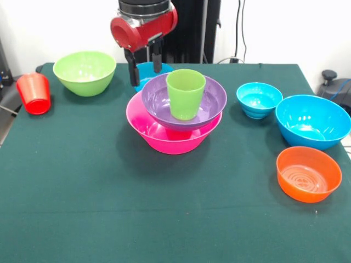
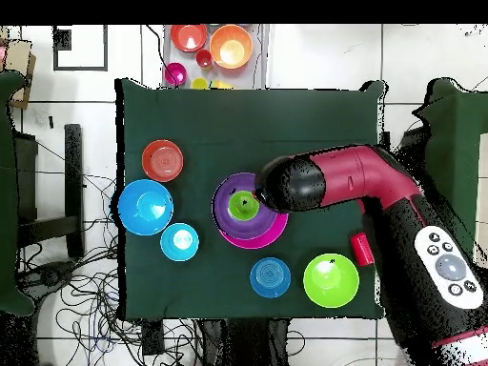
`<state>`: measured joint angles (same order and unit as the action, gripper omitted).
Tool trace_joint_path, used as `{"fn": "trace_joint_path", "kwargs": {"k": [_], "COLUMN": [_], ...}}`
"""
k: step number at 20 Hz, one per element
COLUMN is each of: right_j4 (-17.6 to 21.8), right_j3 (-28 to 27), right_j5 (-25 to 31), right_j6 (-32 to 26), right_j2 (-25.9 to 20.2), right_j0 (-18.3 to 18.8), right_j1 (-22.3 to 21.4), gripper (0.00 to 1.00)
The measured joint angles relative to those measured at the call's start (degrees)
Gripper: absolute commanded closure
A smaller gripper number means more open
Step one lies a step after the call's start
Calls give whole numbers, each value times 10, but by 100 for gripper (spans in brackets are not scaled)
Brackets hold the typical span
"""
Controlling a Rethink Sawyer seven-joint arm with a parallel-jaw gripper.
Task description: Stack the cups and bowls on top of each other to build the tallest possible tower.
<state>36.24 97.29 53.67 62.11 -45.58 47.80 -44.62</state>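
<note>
Just above the tower's left side, fingers (image 1: 145, 68) parted, empty, near small cyan bowl (image 1: 149, 71).

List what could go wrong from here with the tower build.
1. The claw hangs above the purple bowl's left edge; a careless move could knock the lime green cup standing in it.
2. The red-orange cup lies tipped at the table edge and might roll off.
</note>
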Motion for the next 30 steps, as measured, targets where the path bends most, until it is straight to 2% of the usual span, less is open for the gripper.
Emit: {"fn": "trace_joint_path", "kwargs": {"k": [6,14,18,24,28,30], "right_j4": [1,15,34,60,79,104], "right_j3": [0,0,9,58,90,116], "right_j5": [0,0,0,-27,-51,-75], "right_j6": [0,-17,-50,-83,-83,-83], "right_j2": [-4,-19,-37,-60,-62,-62], "right_j0": [10,43,80,142,159,161], "right_j1": [-5,-2,-3,-8,-11,-12], "gripper": [0,0,0,0,0,0]}}
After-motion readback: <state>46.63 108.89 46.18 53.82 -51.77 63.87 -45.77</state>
